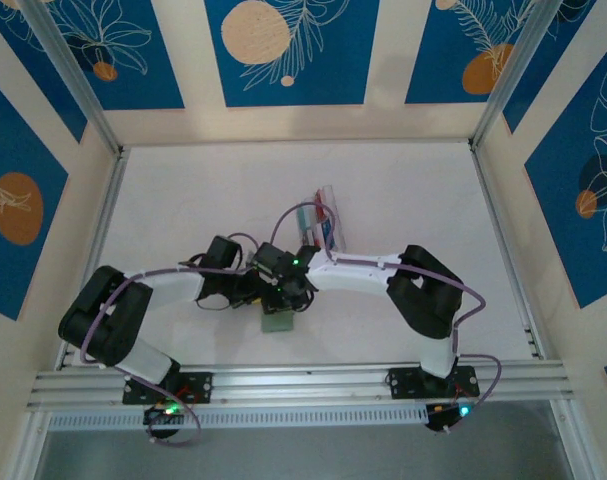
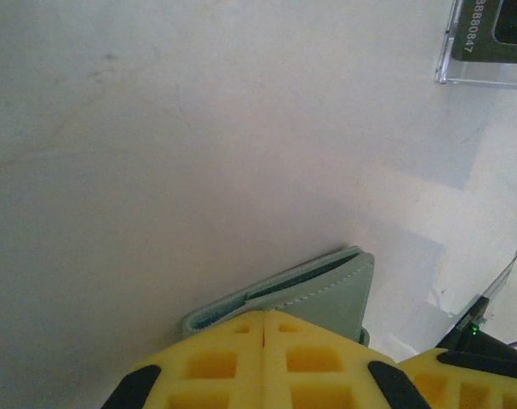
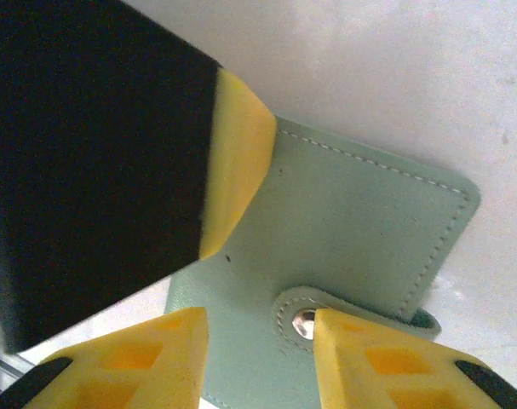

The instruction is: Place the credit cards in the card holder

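From above, the wallet (image 1: 277,322) is lying centrally, toward the near side; left wrist: the left gripper (image 2: 265,358) is sitting jaws together, wallet directly ahead; right wrist: the right gripper (image 3: 260,328) is hovering jaws apart, straddling the snap tab (image 3: 305,319)

card holder (image 1: 277,322) on table (image 1: 183,190) near front edge; clear box (image 1: 323,222) behind it, slightly right

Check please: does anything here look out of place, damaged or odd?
Nothing is spilled or damaged. Only the card holder is folded, its snap tab lying flat on its face, between the fingers of the open right claw.
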Tool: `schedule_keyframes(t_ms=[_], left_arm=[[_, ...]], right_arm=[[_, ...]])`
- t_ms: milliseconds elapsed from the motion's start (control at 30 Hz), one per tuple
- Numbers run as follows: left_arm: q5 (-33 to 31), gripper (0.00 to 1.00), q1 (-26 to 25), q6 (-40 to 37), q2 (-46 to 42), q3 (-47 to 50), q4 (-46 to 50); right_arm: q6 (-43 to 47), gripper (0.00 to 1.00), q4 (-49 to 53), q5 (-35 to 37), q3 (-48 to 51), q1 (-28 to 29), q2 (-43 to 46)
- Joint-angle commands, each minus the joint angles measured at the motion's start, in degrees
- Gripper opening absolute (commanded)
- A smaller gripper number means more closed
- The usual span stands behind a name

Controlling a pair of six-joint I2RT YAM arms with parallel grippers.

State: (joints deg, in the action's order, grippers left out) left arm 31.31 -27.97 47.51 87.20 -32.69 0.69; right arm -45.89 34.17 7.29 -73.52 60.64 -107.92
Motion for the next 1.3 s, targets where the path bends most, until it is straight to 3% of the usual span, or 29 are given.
schedule_keyframes(t_ms=[0, 367, 933, 1033, 1200, 1267], left_arm=[[-1.95, 0.0, 0.01, -0.56, 1.63, 2.59, 1.68], [-2.59, 0.0, 0.06, -1.25, 2.27, 2.63, 2.47], [-3.69, 0.0, 0.01, -0.72, 2.38, 3.08, 2.51], [-3.95, 0.0, 0.02, -0.68, 2.54, 3.15, 2.65], [-4.8, 0.0, 0.01, -0.68, 3.43, 3.41, 3.1], [-5.56, 0.0, 0.02, -0.72, 3.59, 3.59, 3.43]], right_arm=[[-0.08, 0.37, 3.35, 1.94, -1.85, 0.85, -2.85], [-1.95, 0.28, 12.6, 11.62, -5.15, 3.17, -7.22], [-2.49, 0.27, 17.58, 11.61, -6.6, 4.47, -11.74], [-1.97, 0.22, 17.74, 11.76, -7.14, 4.37, -11.99], [-1.2, 0.02, 18.91, 13.48, -8.42, 4.65, -10.46], [-0.58, 0.0, 19.39, 13.67, -8.86, 4.36, -9.58]])
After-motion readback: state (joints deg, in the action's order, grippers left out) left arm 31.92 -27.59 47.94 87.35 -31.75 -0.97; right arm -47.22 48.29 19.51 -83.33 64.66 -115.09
